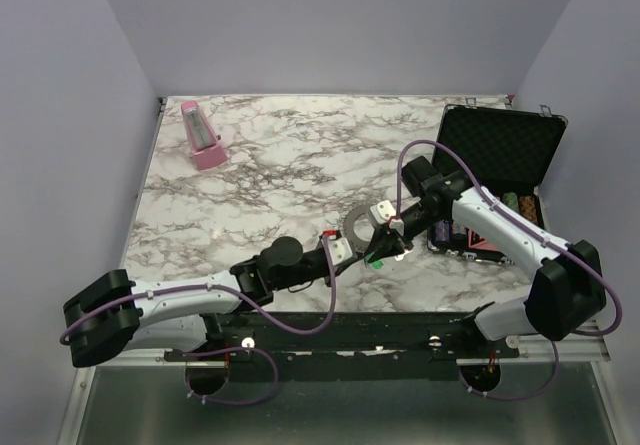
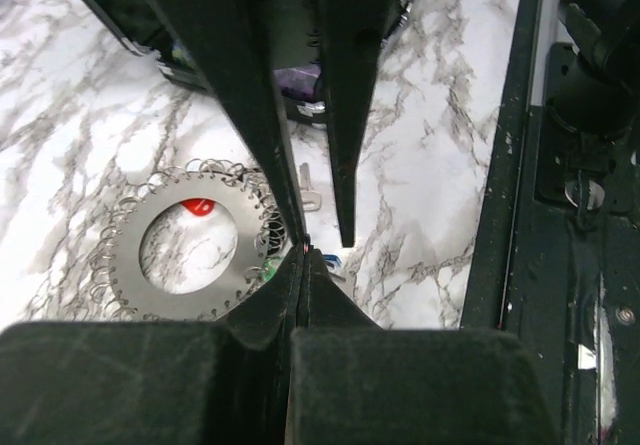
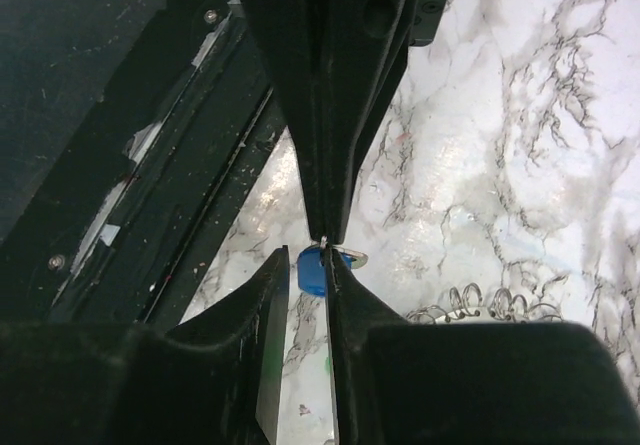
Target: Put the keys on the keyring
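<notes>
Keyring (image 2: 122, 255) rests on the marble surface (image 2: 440, 115), just beside my left fingers (image 2: 260, 315). Those are clenched tight at the tips, and I cannot tell whether they pinch anything. A red key head (image 2: 198, 206) shows through its hole. My right fingers (image 3: 245, 310) stand parted with a blue key (image 3: 311, 270) between them, the left tips right at it. Beyond the right fingers, any print inside the black case (image 1: 500, 145) is too small to read.
</notes>
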Controlling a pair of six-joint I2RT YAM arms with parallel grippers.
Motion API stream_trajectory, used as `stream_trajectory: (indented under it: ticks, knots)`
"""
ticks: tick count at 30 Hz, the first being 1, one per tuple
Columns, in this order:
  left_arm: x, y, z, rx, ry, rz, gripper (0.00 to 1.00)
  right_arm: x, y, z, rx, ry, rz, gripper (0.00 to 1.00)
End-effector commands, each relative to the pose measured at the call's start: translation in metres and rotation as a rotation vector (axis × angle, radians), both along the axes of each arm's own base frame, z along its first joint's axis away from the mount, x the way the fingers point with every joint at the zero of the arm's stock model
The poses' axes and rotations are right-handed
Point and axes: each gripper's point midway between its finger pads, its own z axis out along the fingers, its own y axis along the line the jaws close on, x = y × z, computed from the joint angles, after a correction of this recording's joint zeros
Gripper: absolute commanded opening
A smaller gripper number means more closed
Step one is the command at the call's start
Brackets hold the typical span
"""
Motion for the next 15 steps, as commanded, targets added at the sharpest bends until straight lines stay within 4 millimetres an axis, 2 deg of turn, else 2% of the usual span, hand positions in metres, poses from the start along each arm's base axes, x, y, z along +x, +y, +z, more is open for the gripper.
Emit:
stream_trajectory:
  ticks: [1, 6, 8, 15]
  knots:
    - [0.002, 0.015, 0.020, -0.163, -0.006, 0.071, 0.00, -0.010, 0.004, 0.014, 0.058, 0.035, -0.004, 0.34]
    - [-0.010, 0.034, 0.049, -0.423, -0.005, 0.066, 0.00, -0.017, 0.008, 0.029, 0.124, 0.112, -0.013, 0.37]
    - [-0.014, 0.039, 0.055, -0.485, -0.003, 0.060, 0.00, -0.020, 0.011, 0.035, 0.156, 0.152, -0.013, 0.37]
    - [-0.019, 0.034, 0.067, -0.576, 0.009, 0.016, 0.00, -0.017, 0.019, 0.041, 0.191, 0.248, -0.045, 0.37]
